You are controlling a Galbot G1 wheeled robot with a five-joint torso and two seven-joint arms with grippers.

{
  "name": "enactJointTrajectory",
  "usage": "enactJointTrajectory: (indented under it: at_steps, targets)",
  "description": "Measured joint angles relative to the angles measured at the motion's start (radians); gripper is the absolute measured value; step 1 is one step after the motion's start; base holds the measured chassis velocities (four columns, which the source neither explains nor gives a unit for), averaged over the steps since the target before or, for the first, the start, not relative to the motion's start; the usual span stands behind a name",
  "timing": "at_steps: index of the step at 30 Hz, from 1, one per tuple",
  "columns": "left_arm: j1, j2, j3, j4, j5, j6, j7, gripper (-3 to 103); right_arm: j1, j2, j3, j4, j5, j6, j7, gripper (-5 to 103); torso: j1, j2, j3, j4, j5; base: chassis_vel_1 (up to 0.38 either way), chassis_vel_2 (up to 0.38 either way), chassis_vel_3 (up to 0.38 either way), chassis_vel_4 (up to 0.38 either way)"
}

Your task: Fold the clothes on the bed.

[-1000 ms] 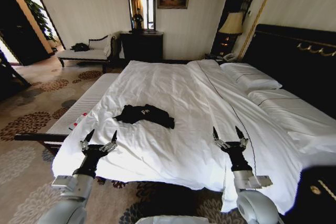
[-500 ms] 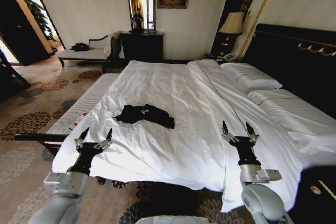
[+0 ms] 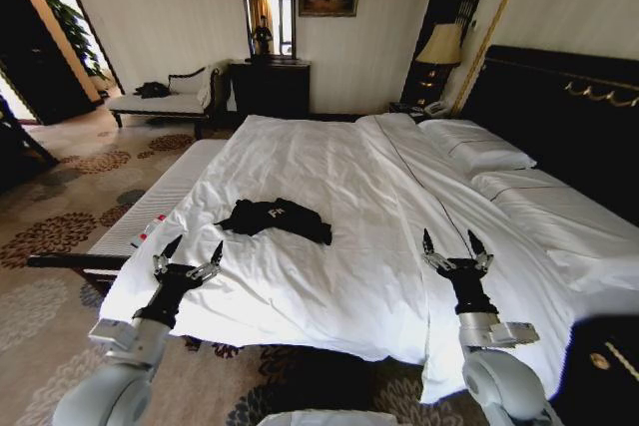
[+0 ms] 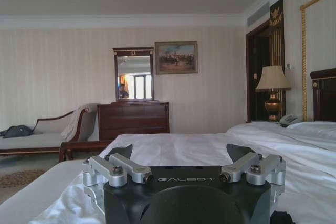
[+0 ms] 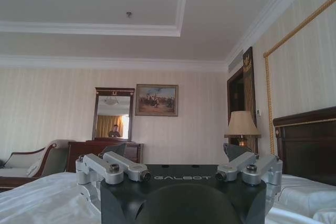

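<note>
Black T-shirt (image 3: 275, 218) crumpled mid-bed (image 3: 329, 162), lettering barely legible; left hand (image 3: 188, 258) at 7 o'clock, right hand (image 3: 455, 250) at 5, both wide open, empty, over the near edge.

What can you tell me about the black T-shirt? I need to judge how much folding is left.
The black T-shirt lies crumpled in a loose, uneven heap, not spread flat or folded. It looks like soft dark fabric with small white lettering on top, too small to read. It rests on the white duvet of the bed, toward the robot's left side. Nothing but the bedding touches it; the left gripper and right gripper are apart from it.
</note>
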Motion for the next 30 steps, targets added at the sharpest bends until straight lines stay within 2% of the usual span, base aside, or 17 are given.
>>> enactJointTrajectory:
  at_steps: [20,30]
  targets:
    - [0.024,-0.010,-0.015,-0.014,0.006,-0.020,-0.008,100,0.015,0.023,-0.014,-0.014,-0.005,0.003,0.003,100,0.000,0.000,0.000,0.0000,0.0000,0.000,0.000,0.000,0.000]
    - [0.042,-0.028,0.001,-0.014,0.043,-0.038,-0.009,100,0.016,0.040,-0.021,-0.026,-0.035,0.010,0.004,100,0.000,0.000,0.000,0.0000,-0.0001,0.000,0.000,0.000,0.000]
